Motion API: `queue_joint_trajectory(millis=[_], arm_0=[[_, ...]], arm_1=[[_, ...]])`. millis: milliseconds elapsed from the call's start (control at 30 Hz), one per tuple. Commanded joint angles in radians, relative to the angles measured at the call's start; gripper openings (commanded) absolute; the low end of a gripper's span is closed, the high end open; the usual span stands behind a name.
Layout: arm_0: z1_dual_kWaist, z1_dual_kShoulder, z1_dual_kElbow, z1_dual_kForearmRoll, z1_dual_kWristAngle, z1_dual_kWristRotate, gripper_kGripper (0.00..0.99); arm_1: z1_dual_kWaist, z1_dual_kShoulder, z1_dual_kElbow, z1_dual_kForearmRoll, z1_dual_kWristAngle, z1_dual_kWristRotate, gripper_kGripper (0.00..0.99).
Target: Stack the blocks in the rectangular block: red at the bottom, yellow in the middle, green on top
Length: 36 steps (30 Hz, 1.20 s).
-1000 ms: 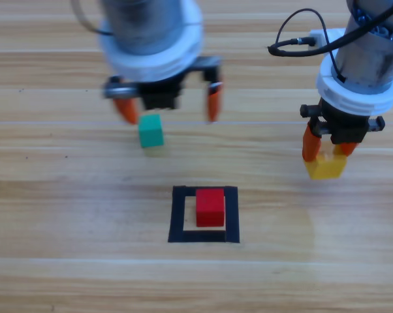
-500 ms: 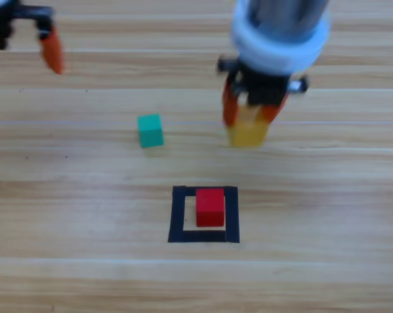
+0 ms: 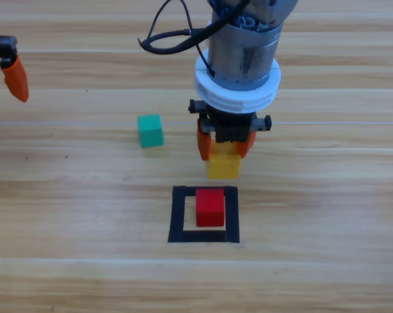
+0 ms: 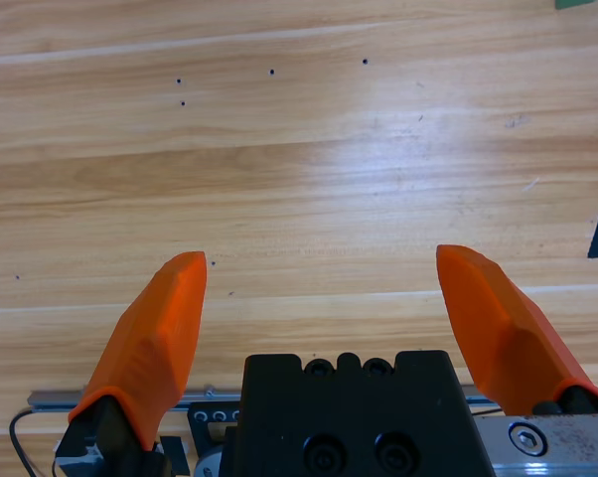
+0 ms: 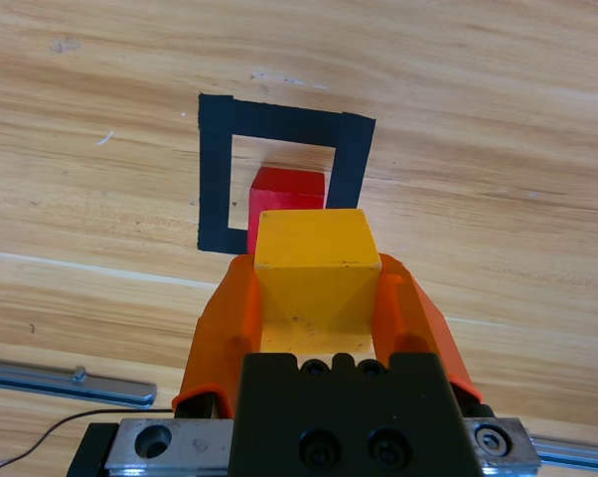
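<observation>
Right tool (image 3: 225,145) is clamped on the yellow cube (image 3: 223,164), one orange jaw against each of two opposite faces; the right wrist view shows the cube (image 5: 315,273) seated squarely between them. In the high view the load appears just short of the black tape frame (image 3: 178,215), on its far side, toward the top of the picture. The red cube (image 3: 210,207) sits inside the frame, on the desk (image 3: 327,215), nearer the frame's right band than its left. How high the yellow cube rides above the red one cannot be judged with confidence from either view.

Deciding relation: the red cube lies ahead of and below the carried cube, a short way toward the bottom edge of the high view. In the wrist view its visible part (image 5: 284,194) sits slightly left of the yellow cube's centre line, so a small sideways correction is likely needed before lowering.

The green cube (image 3: 150,130) rests alone on the desk, left of the right arm and apart from the frame.

Left tool (image 4: 324,298) waits at the high view's left edge, jaws spread wide and empty. It is the farther arm to the green cube.
</observation>
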Motion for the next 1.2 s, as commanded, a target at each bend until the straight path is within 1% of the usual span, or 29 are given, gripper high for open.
queue_joint_trajectory(millis=[33,267,733,1200], arm_0=[[0.015,-0.017,0.044,-0.032,-0.016,0.011,0.99],[0.015,-0.016,0.093,-0.075,-0.024,0.011,0.99],[0.015,-0.005,0.185,-0.167,-0.034,0.009,0.99],[0.015,0.009,0.209,-0.201,-0.04,0.014,0.99]], arm_1=[[0.031,0.084,-0.015,0.013,0.031,0.041,0.0],[0.049,0.11,-0.03,0.013,0.033,0.049,0.0],[0.049,0.15,-0.039,0.013,0.033,0.038,0.0],[0.049,0.171,-0.052,0.021,0.033,0.029,0.0]])
